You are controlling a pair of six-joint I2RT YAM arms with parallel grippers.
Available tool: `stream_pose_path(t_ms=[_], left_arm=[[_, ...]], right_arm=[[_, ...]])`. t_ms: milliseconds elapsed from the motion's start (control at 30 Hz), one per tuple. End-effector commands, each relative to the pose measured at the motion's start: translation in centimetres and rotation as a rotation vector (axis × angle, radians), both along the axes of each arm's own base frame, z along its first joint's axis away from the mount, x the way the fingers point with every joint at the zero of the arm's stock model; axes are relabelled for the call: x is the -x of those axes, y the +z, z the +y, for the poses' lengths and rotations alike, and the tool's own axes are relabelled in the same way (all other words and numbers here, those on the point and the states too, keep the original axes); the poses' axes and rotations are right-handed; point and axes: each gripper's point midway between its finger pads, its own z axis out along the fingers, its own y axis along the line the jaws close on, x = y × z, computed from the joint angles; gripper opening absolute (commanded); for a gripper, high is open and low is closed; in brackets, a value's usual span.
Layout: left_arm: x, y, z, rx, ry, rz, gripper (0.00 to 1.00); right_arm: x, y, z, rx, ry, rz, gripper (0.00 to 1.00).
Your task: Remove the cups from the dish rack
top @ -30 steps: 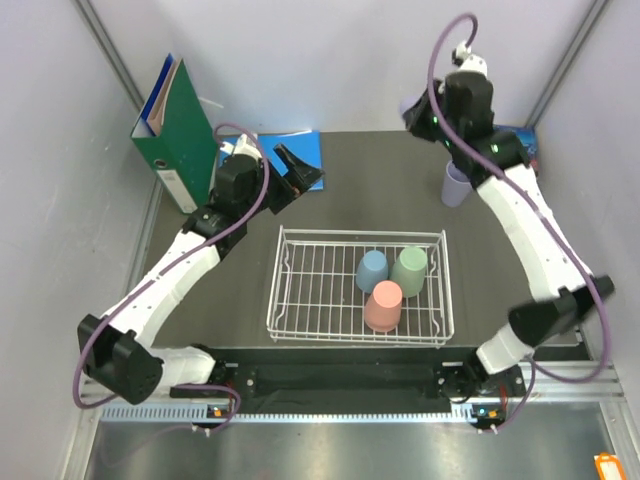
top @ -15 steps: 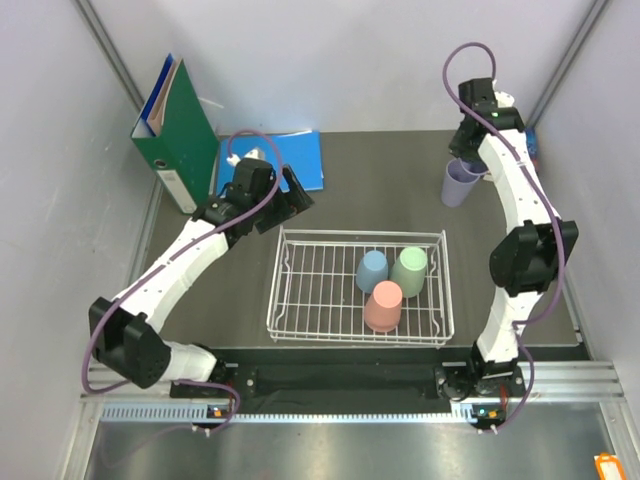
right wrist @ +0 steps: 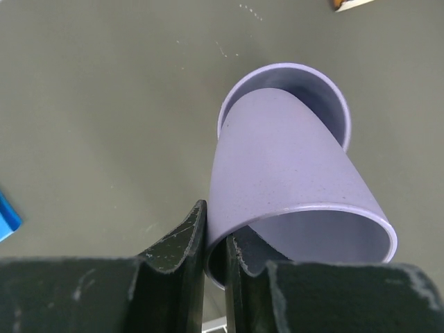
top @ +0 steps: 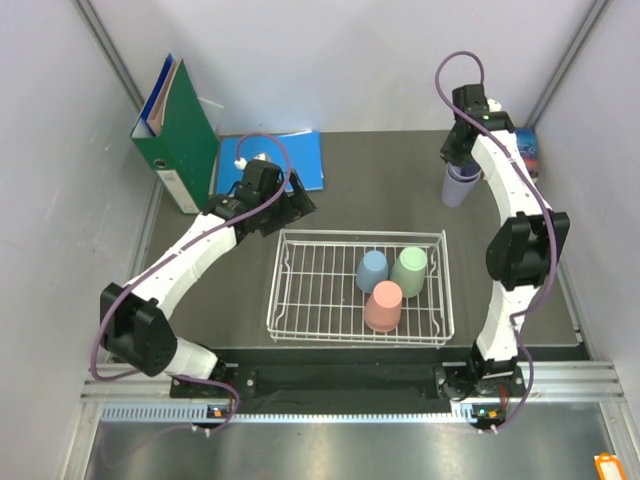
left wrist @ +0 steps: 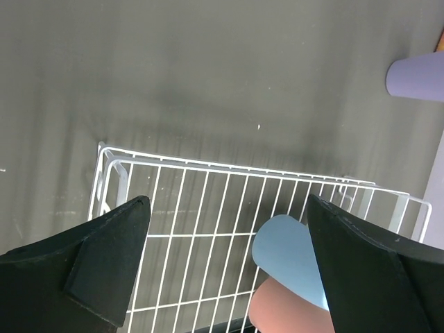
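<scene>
1. Top external: the dish rack holds three cups upside down in its right half, the blue cup, green cup and pink cup, packed close together
2. The lavender cup is out of the rack, near the far right edge of the dark mat; my right gripper pinches its wall at the rim
3. My left gripper hangs spread wide over the rack's far left corner, touching nothing
4. The green binder and blue sheet sit far left, well apart from the cups

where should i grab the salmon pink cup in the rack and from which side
Probably grip the salmon cup by its upturned closed base from above, pinching left to right: it stands inverted, and the blue cup and green cup crowd its far side.
</scene>
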Motion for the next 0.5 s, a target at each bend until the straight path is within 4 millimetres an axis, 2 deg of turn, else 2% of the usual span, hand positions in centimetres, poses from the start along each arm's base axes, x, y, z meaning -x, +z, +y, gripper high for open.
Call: stream_pose_path(t_ms=[0,33,167,200,300,400,433,467], left_arm=[[-0.9,0.5,-0.3,-0.008,-0.003,-0.017,0.99],[-1.0,0.4,-0.4,-0.009,-0.003,-0.014,0.99],[-1.5,0.0,-0.8,-0.017,-0.009,-0.004,0.99],[-1.6,-0.1,-0.9,-0.02,-0.012,-0.004,0.99],[-2.1,0.1,-1.0,-0.032,-0.013,-0.009,0.99],[-2.5,0.3,-1.0,-0.04,-0.014,-0.02,0.99],[-2.6,0.4,-1.0,-0.041,-0.013,-0.022,0.99],[-2.8,0.5,-1.1,-0.04,-0.014,-0.026,0.99]], right_arm=[[-2.6,-0.3,-0.1,-0.025,0.012,-0.029,0.02],[-3.0,-1.3,-0.1,-0.026,0.016,-0.009,0.05],[-4.1,-1.9,-0.1,-0.04,0.023,-0.005,0.24],[-4.5,-1.5,0.0,-0.048,0.029,-0.024,0.31],[-5.2,-0.2,0.3,-0.062,0.037,-0.064,0.4],[-5.9,1.9,0.8,-0.089,0.049,-0.142,0.46],[-6.2,3.4,1.2,-0.101,0.055,-0.189,0.48],[-6.3,4.1,1.3,-0.105,0.058,-0.209,0.49]])
